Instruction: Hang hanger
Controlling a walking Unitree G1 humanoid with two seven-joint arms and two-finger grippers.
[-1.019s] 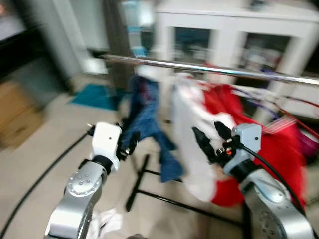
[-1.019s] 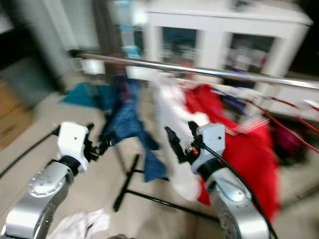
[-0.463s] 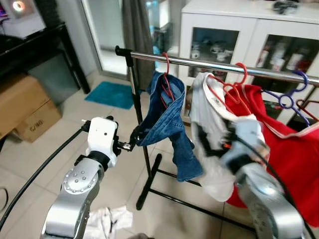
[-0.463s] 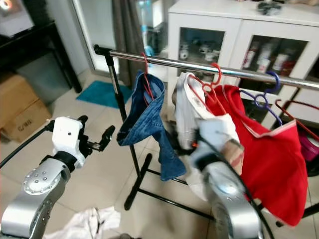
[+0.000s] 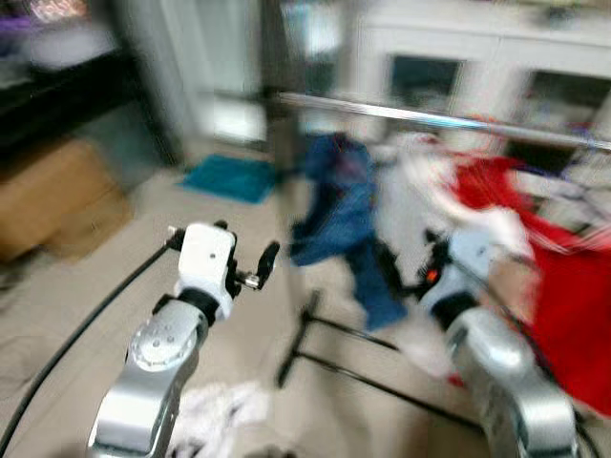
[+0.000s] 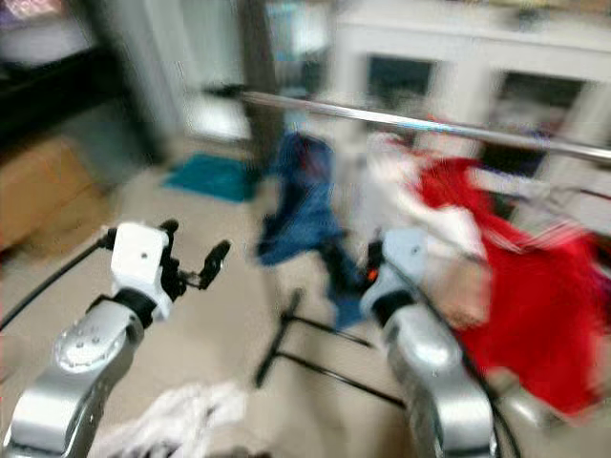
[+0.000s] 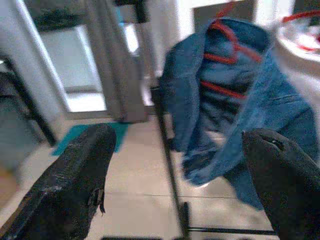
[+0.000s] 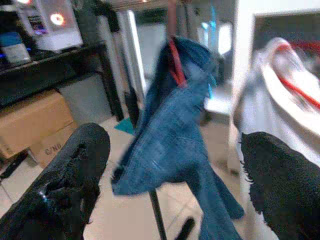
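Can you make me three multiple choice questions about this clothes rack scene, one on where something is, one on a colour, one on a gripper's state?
1. Where does the blue denim garment hang?
A. on the metal rail
B. on a chair
C. in a box

2. What colour is its hanger?
A. green
B. red
C. white

3. How is the left gripper?
A. shut on a hanger
B. shut on cloth
C. open, holding nothing

Answers: 1 A, the head views show it under the rail; 2 B, red bars cross the denim; 3 C, its fingers stand wide apart with floor between.
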